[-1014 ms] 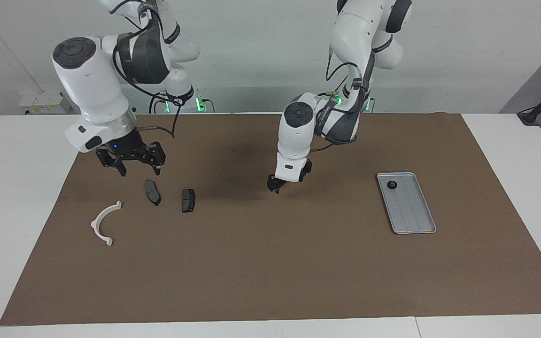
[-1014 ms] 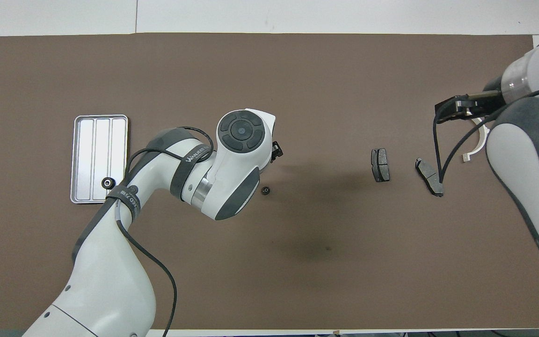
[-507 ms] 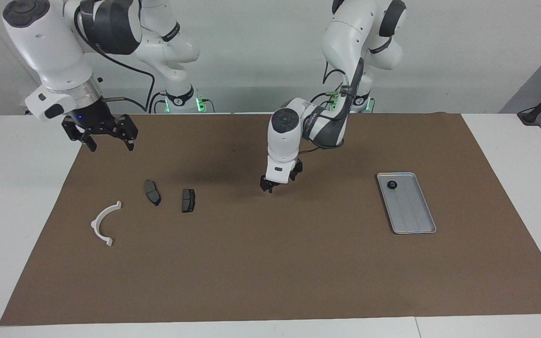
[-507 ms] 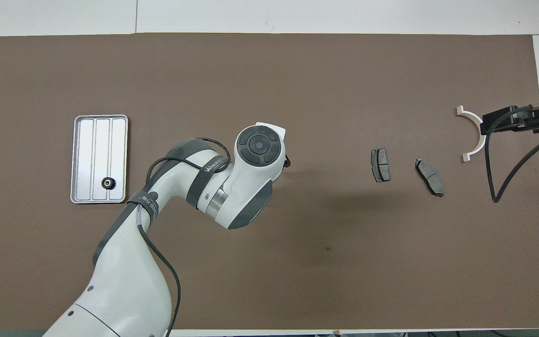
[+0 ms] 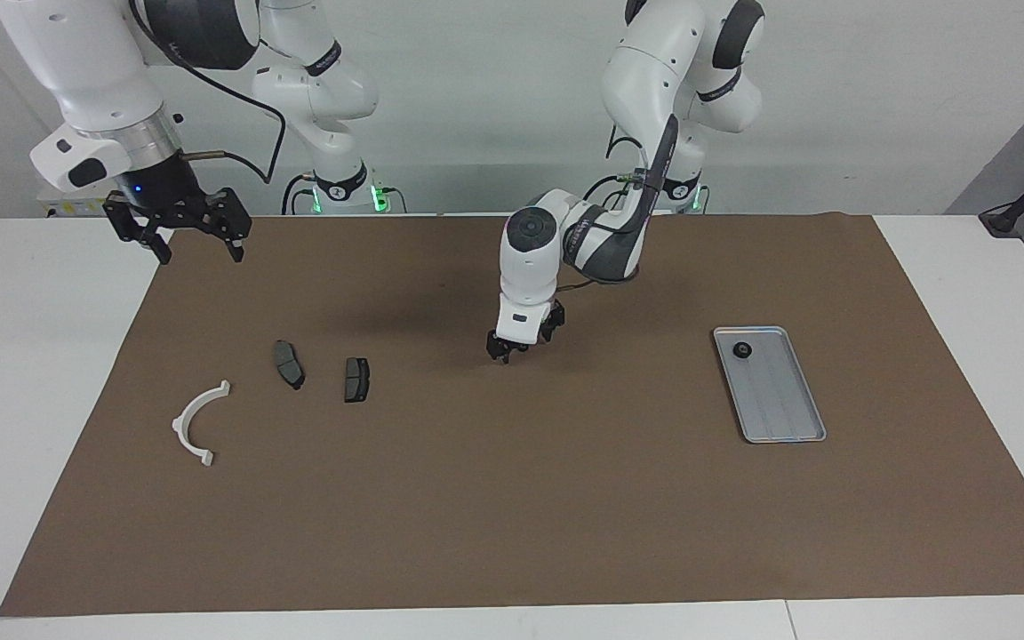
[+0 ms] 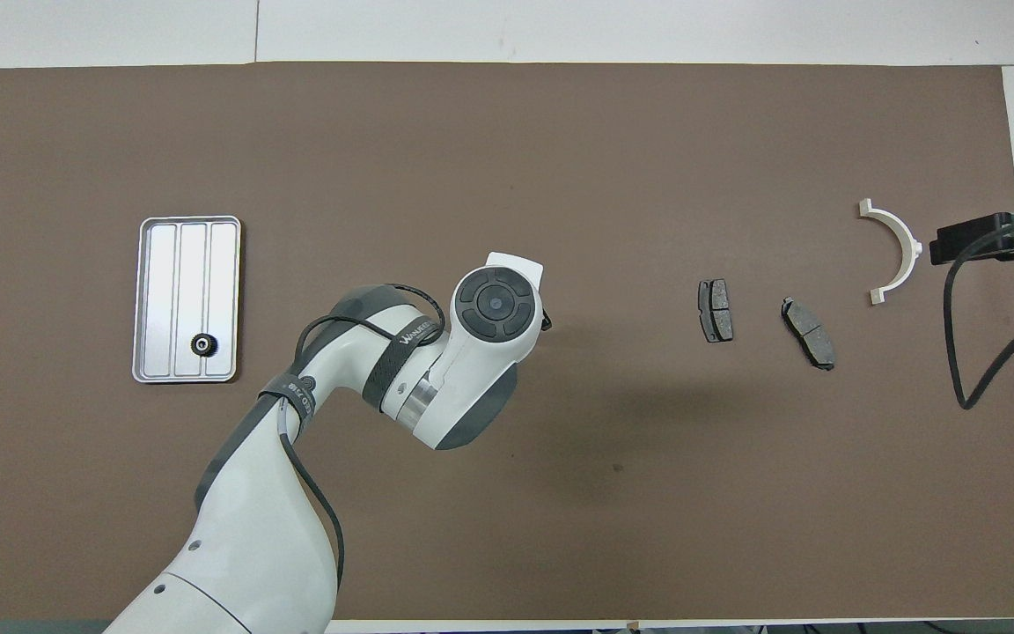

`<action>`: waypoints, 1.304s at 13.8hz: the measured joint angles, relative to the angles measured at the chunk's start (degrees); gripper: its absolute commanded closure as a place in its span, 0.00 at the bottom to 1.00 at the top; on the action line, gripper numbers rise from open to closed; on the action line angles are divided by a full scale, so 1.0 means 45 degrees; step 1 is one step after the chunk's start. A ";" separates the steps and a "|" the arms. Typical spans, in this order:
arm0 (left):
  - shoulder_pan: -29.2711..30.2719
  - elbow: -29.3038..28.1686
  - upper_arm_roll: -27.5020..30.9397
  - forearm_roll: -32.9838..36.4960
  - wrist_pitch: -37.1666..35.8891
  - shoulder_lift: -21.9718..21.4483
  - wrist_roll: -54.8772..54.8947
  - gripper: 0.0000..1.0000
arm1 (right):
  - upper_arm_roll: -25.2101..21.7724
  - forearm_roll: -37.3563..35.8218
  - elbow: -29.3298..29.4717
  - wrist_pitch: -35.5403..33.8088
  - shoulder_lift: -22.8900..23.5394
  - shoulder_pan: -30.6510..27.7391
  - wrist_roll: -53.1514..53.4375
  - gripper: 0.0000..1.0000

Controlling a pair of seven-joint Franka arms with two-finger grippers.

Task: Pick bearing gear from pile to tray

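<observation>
A small black bearing gear [image 5: 743, 351] [image 6: 202, 344] lies in the silver tray [image 5: 783, 404] [image 6: 181, 264], at its corner nearest the robots. The pile's parts are spread toward the right arm's end: a white half-ring bracket [image 5: 185, 411] [image 6: 908, 243] and two dark brake-pad plates [image 5: 289, 364] [image 5: 356, 380] [image 6: 716, 310] [image 6: 808, 332]. My left gripper [image 5: 503, 351] points down, open, just above the mat's middle. Its hand hides what lies under the fingers. My right gripper [image 5: 199, 242] hangs open and empty, high over the mat's edge.
A brown mat [image 5: 512, 516] covers most of the white table [image 5: 32, 373]. The tray sits toward the left arm's end. The left arm's forearm [image 6: 252, 528] stretches over the mat from the robots' side.
The right arm has lifted away from above the brake pads and swung out to the mat's edge. The left gripper has sunk a little and drifted toward the right arm's end, covering a small black piece.
</observation>
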 measured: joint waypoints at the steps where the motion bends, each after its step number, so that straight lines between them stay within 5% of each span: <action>1: -0.0002 -0.0001 0.0001 0.0000 0.0013 -0.0002 -0.0049 0.03 | -0.0035 0.0003 -0.0106 -0.0110 -0.0122 0.0004 -0.0010 0.00; 8: -0.0103 -0.0237 -0.0006 0.0001 0.0340 -0.0025 -0.0301 0.14 | -0.0340 0.0011 -0.0419 -0.0618 -0.0210 0.0004 -0.0036 0.00; 16: -0.0190 -0.0401 0.0000 0.0002 0.0602 -0.0192 -0.0364 0.60 | -0.0358 0.0012 -0.0418 -0.0913 -0.0212 0.0004 -0.0032 0.00; 18: -0.0191 -0.0397 0.0001 0.0001 0.0613 -0.0214 -0.0367 0.80 | -0.0366 0.0012 -0.0418 -0.0913 -0.0212 0.0004 -0.0031 0.00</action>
